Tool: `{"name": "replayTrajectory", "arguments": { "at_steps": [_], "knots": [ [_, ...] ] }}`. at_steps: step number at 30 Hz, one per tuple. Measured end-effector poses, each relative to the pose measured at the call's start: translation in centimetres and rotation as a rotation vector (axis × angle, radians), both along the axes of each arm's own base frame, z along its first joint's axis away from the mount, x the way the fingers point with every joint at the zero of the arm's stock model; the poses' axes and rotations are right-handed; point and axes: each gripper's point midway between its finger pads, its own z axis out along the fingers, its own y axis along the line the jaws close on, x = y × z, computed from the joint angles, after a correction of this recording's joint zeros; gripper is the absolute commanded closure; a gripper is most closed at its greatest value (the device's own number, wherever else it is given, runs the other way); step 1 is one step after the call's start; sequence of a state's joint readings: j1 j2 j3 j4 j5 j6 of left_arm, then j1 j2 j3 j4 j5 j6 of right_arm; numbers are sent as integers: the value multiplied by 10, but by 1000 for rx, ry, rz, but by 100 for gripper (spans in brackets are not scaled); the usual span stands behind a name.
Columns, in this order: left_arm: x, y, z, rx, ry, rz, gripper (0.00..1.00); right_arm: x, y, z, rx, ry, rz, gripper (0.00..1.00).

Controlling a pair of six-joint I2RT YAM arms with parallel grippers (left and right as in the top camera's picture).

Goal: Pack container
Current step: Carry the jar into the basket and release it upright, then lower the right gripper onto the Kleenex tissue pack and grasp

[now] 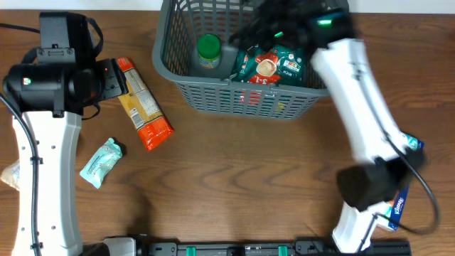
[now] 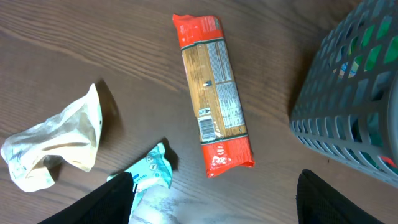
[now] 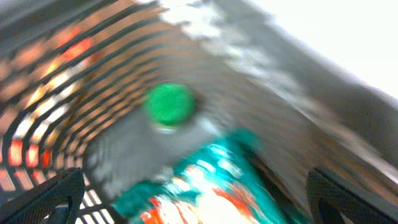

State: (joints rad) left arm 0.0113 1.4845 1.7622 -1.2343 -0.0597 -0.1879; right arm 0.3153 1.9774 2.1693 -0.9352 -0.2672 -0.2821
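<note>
Nearer than the container (image 1: 234, 96) and to its left, a teal wrapper (image 1: 101, 162) and a pasta packet (image 1: 144, 105) lie on the tabletop below the left gripper (image 2: 214, 193), whose fingers are spread and empty. The container stands at the far centre, holding a green-lidded jar (image 1: 208, 48) and a teal packet (image 1: 274, 64). The right gripper (image 3: 199, 202) hovers above them, fingers released.

Brown wood-grain table (image 1: 234, 163) noted. A long pasta packet (image 1: 143, 104), clear in the middle with orange-red ends, is laid flat and set diagonally, label side up. A small teal snack packet (image 1: 101, 162) is found near its lower end, apart from it. A crumpled beige bag (image 2: 56, 146) is seen further left, cut off by the overhead frame's edge. A blue tissue pack (image 1: 400, 204) is partly hidden at the right edge. A black cable (image 1: 14, 27) is trailed across the far left corner.
</note>
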Motion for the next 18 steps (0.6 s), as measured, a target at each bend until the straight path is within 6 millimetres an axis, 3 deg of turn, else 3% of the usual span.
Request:
{"name": "replayTrajectory", "arguments": {
  "at_steps": [1, 2, 4, 6, 8, 10, 13, 15, 18],
  "knots": [
    [0, 0, 0, 0, 0, 0, 30, -3, -32, 23, 10, -7, -131, 1],
    [0, 0, 0, 0, 0, 0, 31, -7, -59, 38, 19, -3, -236, 1],
    [0, 0, 0, 0, 0, 0, 30, -24, -132, 66, 52, 11, -506, 1],
    [0, 0, 0, 0, 0, 0, 30, -53, -203, 77, 91, 64, -773, 1],
    [0, 0, 0, 0, 0, 0, 31, -85, -259, 73, 123, 141, -999, 1],
    [0, 0, 0, 0, 0, 0, 30, -116, -297, 58, 141, 247, -1170, 1],
    [0, 0, 0, 0, 0, 0, 30, -154, -332, 32, 147, 414, -1345, 1],
    [0, 0, 0, 0, 0, 0, 31, -175, -345, 19, 141, 508, -1414, 1],
    [0, 0, 0, 0, 0, 0, 31, -186, -355, 7, 177, 569, -1444, 1]
  ]
}}
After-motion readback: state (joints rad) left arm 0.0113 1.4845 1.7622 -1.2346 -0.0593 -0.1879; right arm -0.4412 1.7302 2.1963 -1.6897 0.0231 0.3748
